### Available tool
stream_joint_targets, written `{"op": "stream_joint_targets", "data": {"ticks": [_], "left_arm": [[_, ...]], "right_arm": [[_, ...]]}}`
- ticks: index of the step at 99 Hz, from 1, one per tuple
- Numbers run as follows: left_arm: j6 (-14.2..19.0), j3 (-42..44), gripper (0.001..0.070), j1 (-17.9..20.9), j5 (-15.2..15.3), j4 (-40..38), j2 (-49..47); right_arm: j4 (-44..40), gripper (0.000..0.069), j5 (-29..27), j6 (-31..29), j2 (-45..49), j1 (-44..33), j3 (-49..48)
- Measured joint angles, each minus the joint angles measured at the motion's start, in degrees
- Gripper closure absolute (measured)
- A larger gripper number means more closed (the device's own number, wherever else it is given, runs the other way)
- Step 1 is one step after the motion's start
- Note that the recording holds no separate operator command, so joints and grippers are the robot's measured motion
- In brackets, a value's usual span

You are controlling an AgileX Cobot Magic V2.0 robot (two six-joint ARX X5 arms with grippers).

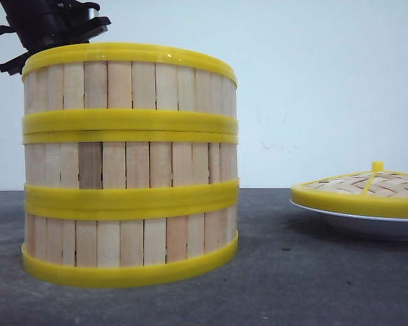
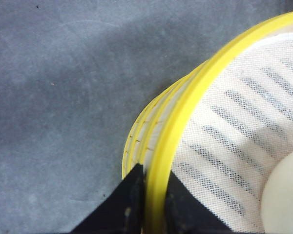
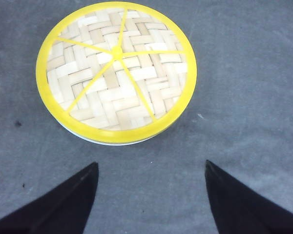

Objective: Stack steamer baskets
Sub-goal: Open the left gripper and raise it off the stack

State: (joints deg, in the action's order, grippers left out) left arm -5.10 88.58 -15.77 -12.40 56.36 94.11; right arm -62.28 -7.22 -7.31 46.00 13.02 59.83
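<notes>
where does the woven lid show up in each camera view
Front view: the woven lid sits at the right edge, on the white plate.
Left wrist view: not in it.
Right wrist view: upper centre, seen from above.
Shared landmark: the dark grey table.

Low front camera and overhead right wrist camera share the lid [image 1: 367,185].

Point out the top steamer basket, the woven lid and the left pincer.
top steamer basket [image 1: 129,85], front view, slatted wall.
woven lid [image 3: 116,73], right wrist view, woven top near the centre.
left pincer [image 2: 154,207], left wrist view, between fingertips, closed on the basket rim.
</notes>
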Motion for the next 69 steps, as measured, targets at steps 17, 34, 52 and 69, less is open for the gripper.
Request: {"op": "stream_joint_targets", "data": {"ticks": [17, 34, 52, 69], "left_arm": [[0.20, -0.02, 0.0583, -0.11, -0.02, -0.02, 0.17], [0.20, -0.02, 0.0437, -0.17, -0.04, -1.31, 0.46], [0.39, -0.02, 0.0423, -0.17, -0.04, -2.78, -0.04], [0.42, -0.02, 0.0423, 0.15, -0.04, -3.76, -4.87]], "right_arm": [[0.00, 0.0266, 0.09, 0.02, 0.00, 0.00, 0.00], [1.11, 0.0266, 2.86, 0.04, 0.02, 0.00, 0.00], [6.01, 0.0266, 4.81, 1.14, 1.73, -0.72, 0.00], [9.38, 0.0208, 7.72, 2.34, 6.75, -3.23, 0.00]]}}
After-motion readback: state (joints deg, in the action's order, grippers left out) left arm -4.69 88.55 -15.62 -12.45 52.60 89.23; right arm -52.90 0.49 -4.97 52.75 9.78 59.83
